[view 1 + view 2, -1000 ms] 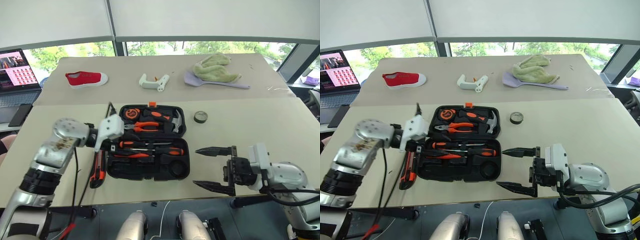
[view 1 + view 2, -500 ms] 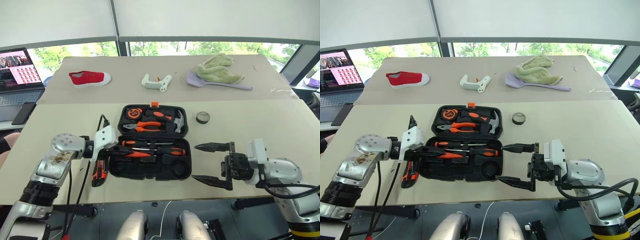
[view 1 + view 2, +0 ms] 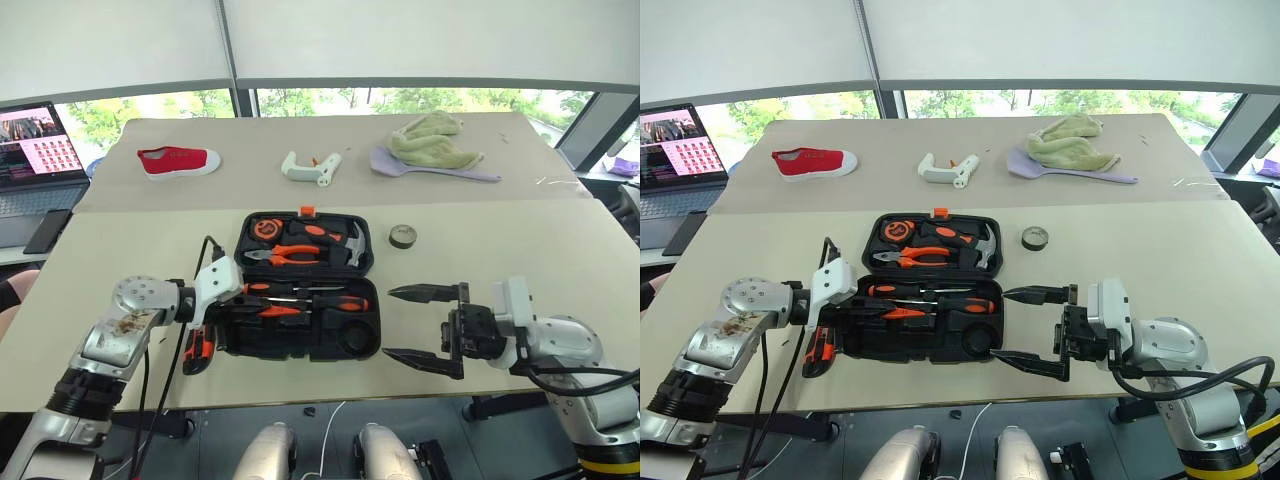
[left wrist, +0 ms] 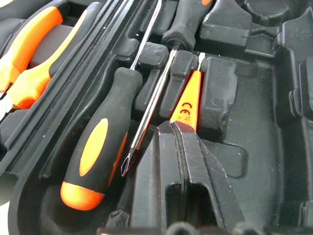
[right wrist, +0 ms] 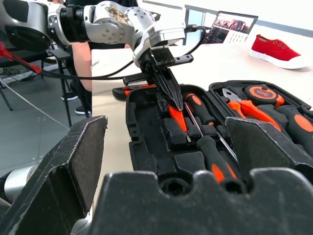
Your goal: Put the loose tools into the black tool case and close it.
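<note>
The black tool case [image 3: 372, 300] lies open in the middle of the table. Its near half holds two long screwdrivers [image 3: 330, 303] [image 4: 98, 147] and the slim orange tester [image 4: 188, 98]. My left gripper [image 4: 178, 128] is shut, and its tips rest on the tester's near end inside the case. The orange-and-black utility knife [image 3: 196, 350] lies on the table against the case's left side. A small dark tape roll [image 3: 402, 236] sits to the right of the lid. My right gripper [image 3: 388, 322] hangs wide open just right of the case, holding nothing.
Pliers [image 3: 295, 252], a hammer [image 3: 352, 240] and a tape measure [image 3: 265, 228] sit in the lid half. On the far table are a red shoe [image 3: 178, 160], a white part [image 3: 310, 165] and a green cloth [image 3: 432, 140]. A laptop [image 3: 35, 150] and a phone [image 3: 45, 230] are at the left.
My left gripper came down into the case's near half and shut, its tips now on the tester. The right arm has shifted a little.
</note>
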{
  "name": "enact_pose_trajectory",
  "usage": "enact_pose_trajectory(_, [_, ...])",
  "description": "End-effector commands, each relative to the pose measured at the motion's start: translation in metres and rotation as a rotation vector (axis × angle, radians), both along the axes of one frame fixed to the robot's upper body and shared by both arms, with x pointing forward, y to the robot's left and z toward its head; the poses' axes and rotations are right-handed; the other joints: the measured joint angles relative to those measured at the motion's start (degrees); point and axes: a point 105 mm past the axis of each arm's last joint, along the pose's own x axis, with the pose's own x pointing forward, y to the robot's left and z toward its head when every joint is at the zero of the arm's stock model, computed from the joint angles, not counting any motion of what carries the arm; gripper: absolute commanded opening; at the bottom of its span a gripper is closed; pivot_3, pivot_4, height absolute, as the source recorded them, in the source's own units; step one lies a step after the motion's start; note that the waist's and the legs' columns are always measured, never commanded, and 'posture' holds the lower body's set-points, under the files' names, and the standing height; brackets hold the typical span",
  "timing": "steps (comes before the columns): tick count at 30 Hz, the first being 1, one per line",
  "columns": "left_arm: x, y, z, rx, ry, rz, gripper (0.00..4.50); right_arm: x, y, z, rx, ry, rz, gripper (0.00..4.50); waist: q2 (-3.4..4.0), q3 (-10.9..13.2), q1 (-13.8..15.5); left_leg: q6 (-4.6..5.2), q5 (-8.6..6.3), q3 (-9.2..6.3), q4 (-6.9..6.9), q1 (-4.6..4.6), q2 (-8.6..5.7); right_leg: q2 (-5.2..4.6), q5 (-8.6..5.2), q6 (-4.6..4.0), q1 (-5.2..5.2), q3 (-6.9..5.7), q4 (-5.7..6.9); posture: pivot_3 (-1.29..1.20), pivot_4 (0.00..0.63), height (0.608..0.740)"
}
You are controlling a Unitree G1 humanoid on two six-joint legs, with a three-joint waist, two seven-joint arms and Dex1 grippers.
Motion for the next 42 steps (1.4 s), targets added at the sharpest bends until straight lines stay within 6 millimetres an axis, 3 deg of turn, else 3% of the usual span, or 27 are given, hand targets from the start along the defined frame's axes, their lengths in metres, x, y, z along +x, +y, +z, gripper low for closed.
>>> enact_pose_trajectory(1, [-0.003, 0.014, 0.021, -0.143, -0.049, 0.087, 0.02, 0.003, -0.005, 0.01, 0.018, -0.073, -0.018, 4.5, 0.0, 0.0, -0.1, 0.0, 0.0, 0.0, 0.0, 0.0, 0.02, 0.0, 0.0, 0.0, -0.01, 0.0, 0.0, 0.0, 0.15, 0.74])
enact_pose_trajectory(2, [-0.005, 0.019, 0.028, -0.178, -0.065, 0.11, 0.02, 0.004, -0.007, 0.01, 0.019, -0.08, -0.025, 4.5, -0.01, 0.0, -0.2, 0.0, 0.0, 0.0, 0.0, -0.03, 0.02, 0.0, 0.0, 0.0, -0.06, 0.0, 0.01, 0.0, 0.15, 0.74])
enact_pose_trajectory(4, [-0.013, 0.031, 0.045, -0.261, -0.109, 0.147, 0.52, 0.005, -0.013, 0.008, 0.008, -0.094, -0.036, 4.5, -0.03, 0.0, -0.1, -0.01, 0.0, -0.01, 0.0, -0.12, 0.03, -0.01, 0.0, -0.01, -0.15, 0.0, 0.02, 0.0, 0.15, 0.74])
enact_pose_trajectory(6, [-0.027, 0.07, 0.055, -0.275, -0.164, 0.296, 1.13, 0.008, -0.021, 0.002, -0.012, -0.108, -0.049, 4.5, -0.04, 0.0, -0.2, -0.01, 0.0, -0.01, 0.0, -0.17, 0.03, -0.04, 0.0, -0.01, -0.21, 0.01, 0.01, 0.0, 0.15, 0.74])
enact_pose_trajectory(10, [-0.073, 0.142, 0.039, -0.234, -0.122, 0.619, 2.54, 0.003, -0.026, -0.01, -0.034, -0.088, -0.022, 4.5, -0.02, 0.0, -0.8, -0.07, -0.29, 0.09, 0.0, -0.07, 0.19, -0.15, 0.0, -0.04, -0.25, 0.16, -0.05, 0.0, 0.15, 0.74])
enact_pose_trajectory(15, [-0.128, 0.2, 0.014, -0.16, -0.055, 0.91, 4.37, 0.003, -0.028, -0.018, 0.009, -0.066, -0.006, 4.5, -0.04, 0.0, 0.1, -0.06, -0.33, 0.15, 0.03, 0.04, 0.35, -0.18, -0.03, -0.11, 0.03, 0.02, -0.26, 0.0, 0.15, 0.74])
enact_pose_trajectory(17, [-0.144, 0.212, 0.007, -0.134, -0.019, 0.984, 4.46, 0.004, -0.029, -0.019, 0.028, -0.038, 0.01, 4.5, -0.08, 0.1, 0.4, -0.01, -0.37, 0.19, 0.03, 0.12, 0.42, -0.35, -0.03, -0.11, 0.13, 0.02, -0.41, 0.0, 0.15, 0.74])
enact_pose_trajectory(19, [-0.15, 0.208, 0.007, -0.14, 0.004, 0.998, 4.46, 0.005, -0.029, -0.018, 0.038, -0.024, 0.036, 4.5, -0.09, 0.1, 0.8, -0.01, -0.37, 0.19, 0.04, 0.12, 0.42, -0.49, -0.05, -0.13, 0.08, 0.02, -0.49, 0.0, 0.15, 0.74])
enact_pose_trajectory(21, [-0.146, 0.192, 0.01, -0.162, 0.027, 0.974, 4.46, 0.005, -0.028, -0.016, 0.045, -0.023, 0.058, 4.5, -0.09, 0.1, 1.2, -0.01, -0.37, 0.24, 0.04, 0.11, 0.49, -0.61, -0.06, -0.14, 0.09, 0.01, -0.58, 0.0, 0.15, 0.74])
enact_pose_trajectory(26, [-0.119, 0.142, 0.022, -0.197, 0.059, 0.941, 4.46, 0.007, -0.024, -0.011, 0.065, -0.043, 0.081, 4.5, -0.11, 0.1, 1.4, -0.06, -0.4, 0.56, 0.06, -0.09, 0.82, -0.66, -0.01, -0.12, 0.11, -0.16, -0.78, 0.0, 0.15, 0.74])
enact_pose_trajectory(33, [-0.097, 0.082, 0.012, -0.229, 0.156, 0.963, 4.46, 0.007, -0.018, -0.008, 0.082, -0.062, 0.088, 4.5, -0.07, 0.0, 0.6, -0.06, -0.46, 0.8, 0.04, -0.19, 0.99, -0.21, 0.15, -0.13, 0.04, -0.08, -0.74, 0.0, 0.15, 0.74])
enact_pose_trajectory(42, [-0.082, 0.073, -0.009, -0.145, 0.175, 1.017, 4.46, 0.007, -0.013, -0.002, 0.092, -0.081, 0.094, 4.5, -0.06, 0.0, 0.5, -0.15, -0.51, 0.85, 0.04, -0.1, 1.09, 0.06, 0.22, -0.27, 0.05, -0.07, -0.74, 0.0, 0.15, 0.74])
